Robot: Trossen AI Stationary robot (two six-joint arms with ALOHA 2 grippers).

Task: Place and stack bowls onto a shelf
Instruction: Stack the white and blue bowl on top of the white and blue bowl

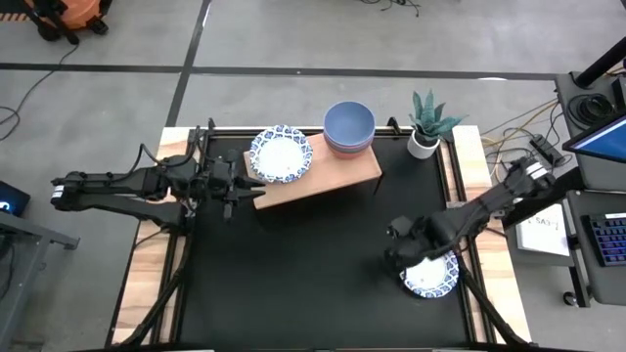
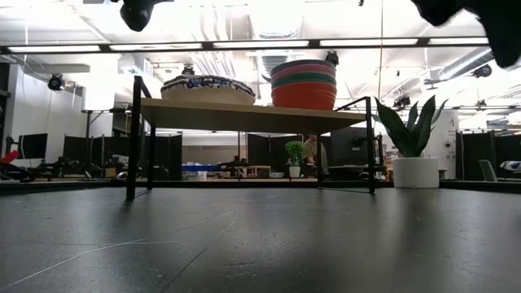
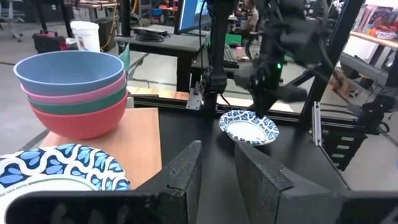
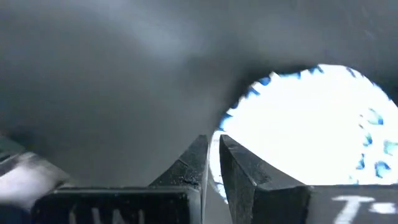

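While the shelf point(image 1: 323, 181) already carries most bowls, one patterned bowl point(image 1: 430, 275) remains at five o'clock on the surface point(image 1: 293, 284).
The right pincer point(image 4: 212, 163) is clenched on its rim; the left pincer point(image 3: 216, 177), released, waits beside the shelf's white stack point(image 1: 281, 154) and coloured stack point(image 1: 348, 127).

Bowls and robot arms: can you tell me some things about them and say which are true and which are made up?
1. The blue-grey bowl tops a stack on the shelf. True.
2. The plant stands on the shelf. False: it stands on the table beside it.
3. The right gripper grips the rim of a blue-patterned bowl near the table's front right. True.
4. The left gripper holds the red bowl. False: it holds nothing and its fingers are apart.
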